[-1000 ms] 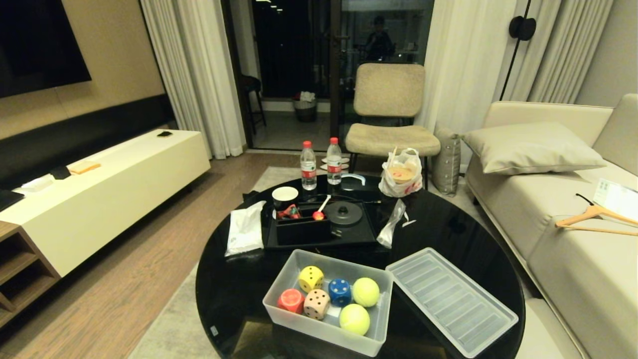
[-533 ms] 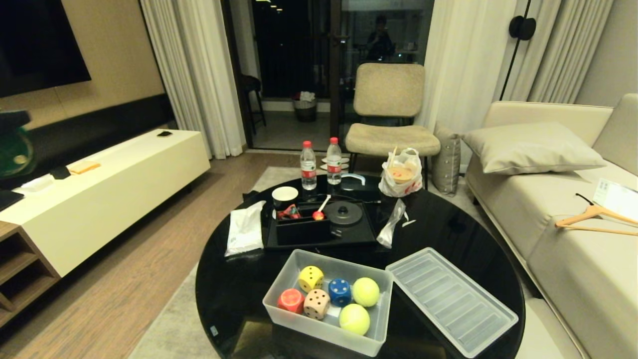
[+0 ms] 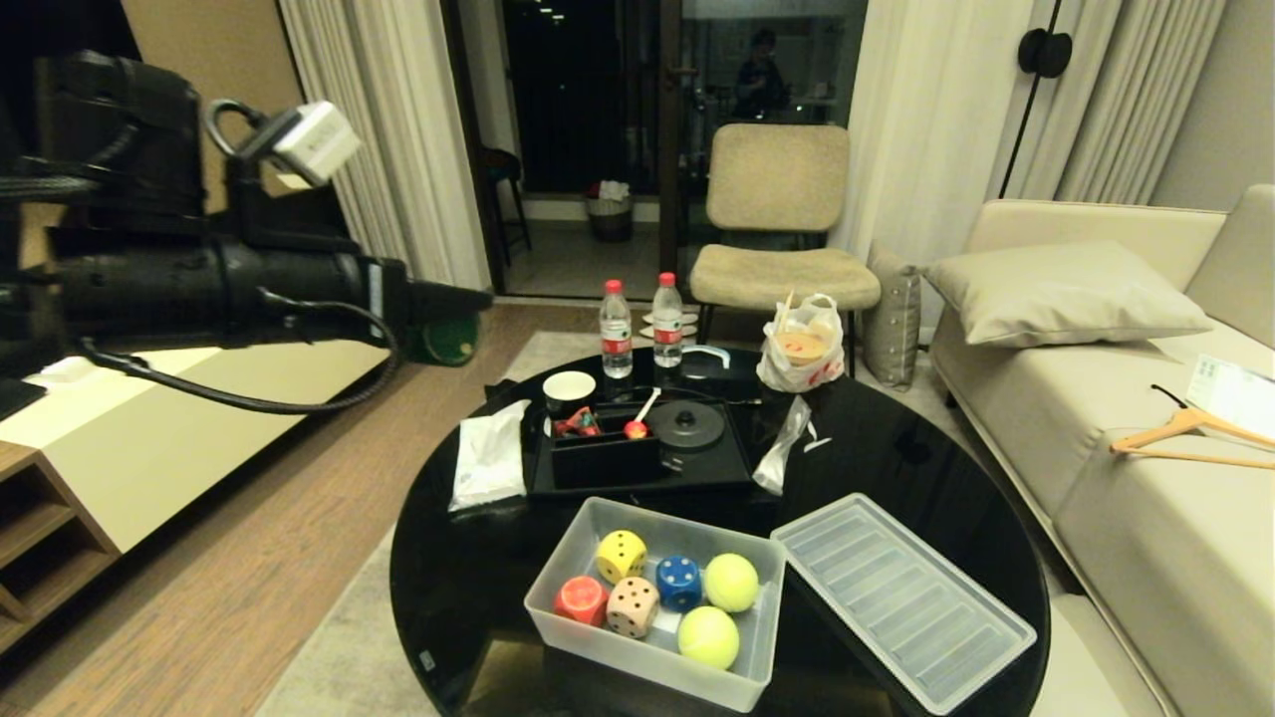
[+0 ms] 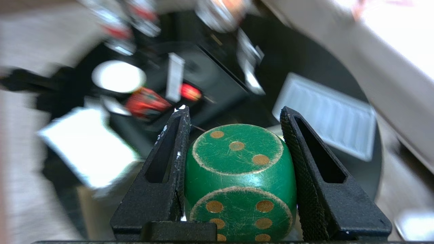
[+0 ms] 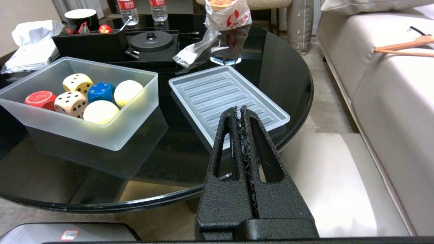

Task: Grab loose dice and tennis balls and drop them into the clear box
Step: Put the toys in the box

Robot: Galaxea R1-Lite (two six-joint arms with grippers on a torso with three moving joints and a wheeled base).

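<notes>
**Green Die Held by Left End Effector; Clear Box Loaded on Desk**

The green die [image 4: 239, 183] sits clamped between the two black fingers [image 4: 166, 176] of the left end effector [image 4: 234, 118], which are parted only as far as the die's width. Tan pips show on two of its faces. In the head view this die [image 3: 445, 340] appears at the tip of the left arm, raised in the air to the left of the desk [image 3: 468, 588] and well apart from the clear box [image 3: 558, 573].

The clear box stands open at the near edge of the round black desk. Inside it lie a yellow die [image 3: 622, 556], a red die [image 3: 582, 600], a tan die [image 3: 634, 606], a blue die [image 3: 679, 583] and two tennis balls [image 3: 731, 583], packed close together. The ribbed lid [image 3: 901, 597] lies flat on the desk just beside the box, on its right.

The right end effector [image 5: 242, 112] hangs low beyond the near right edge of the desk, its fingers pressed fully together with nothing between them.

Farther back on the desk rest a black tray [image 3: 737, 468], a white tissue pack [image 3: 490, 468] to its left, two water bottles [image 3: 617, 329] and a plastic bag [image 3: 802, 349]. A sofa [image 3: 1146, 498] stands to the right.
</notes>
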